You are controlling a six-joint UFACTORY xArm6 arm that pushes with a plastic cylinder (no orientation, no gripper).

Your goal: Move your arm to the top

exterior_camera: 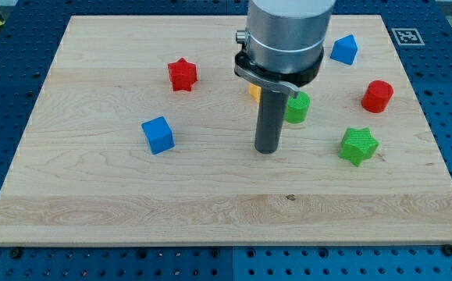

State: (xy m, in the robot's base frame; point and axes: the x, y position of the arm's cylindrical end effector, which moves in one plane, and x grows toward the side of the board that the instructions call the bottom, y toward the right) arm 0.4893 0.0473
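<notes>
You see the board [210,195] brightly and evenly lit, the light diffuse and seemingly from above. Shadows are short and soft: each block carries only a thin dark fringe at its base, as under the blue cube [158,134] and the green star [358,145]. My tip [267,150] throws a small, faint shadow right at its foot. The pale wood shows no hard glare; the grain reads clearly out to every corner. The metal collar on the arm [284,39] catches a mild sheen. Focus is sharp across the worktop. The board's edges look straight, narrowing toward the top edge through perspective only.
</notes>
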